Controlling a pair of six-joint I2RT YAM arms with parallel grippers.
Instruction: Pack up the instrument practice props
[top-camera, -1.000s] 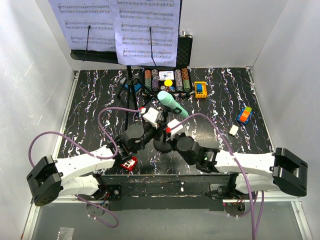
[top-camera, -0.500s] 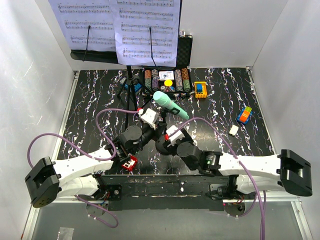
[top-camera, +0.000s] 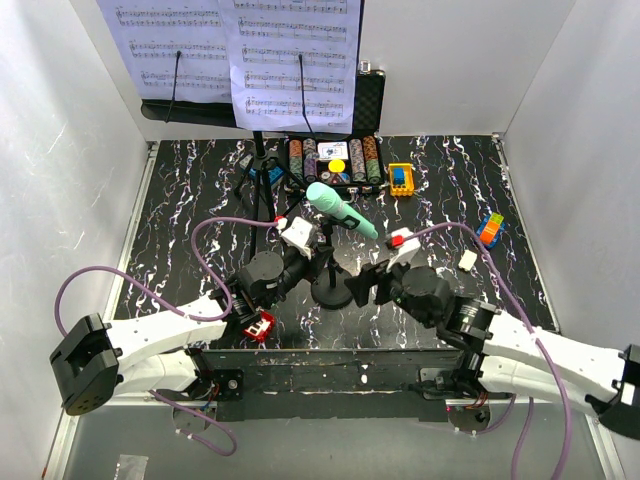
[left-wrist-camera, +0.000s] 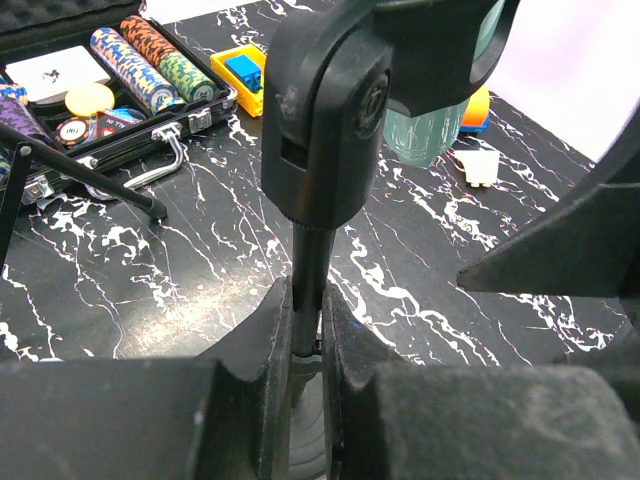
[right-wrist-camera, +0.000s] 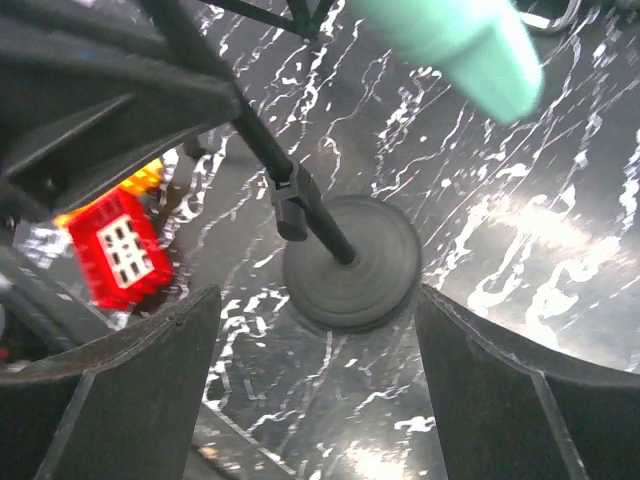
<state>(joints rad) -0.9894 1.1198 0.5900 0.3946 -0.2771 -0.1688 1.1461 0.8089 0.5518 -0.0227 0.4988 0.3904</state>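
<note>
Black-poled and round-based, the small mic stand (top-camera: 331, 293) is clamped at its pole by the left hand (left-wrist-camera: 305, 340), angled low; the mint-green microphone (top-camera: 341, 209) is clipped on top. The right hand (right-wrist-camera: 318, 390) is spread wide, empty, beside the base.

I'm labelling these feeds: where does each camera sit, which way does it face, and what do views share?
Top external: above and behind the arm bases, looking down on the table; both arms, left gripper and right gripper show.
Left wrist: low on the left arm, facing the poker-chip case; its fingers clamp the mic stand.
Right wrist: on the right arm, looking down at the stand's round base between its open fingers.
Shared: all three show the stand and the mint-green microphone.
</note>
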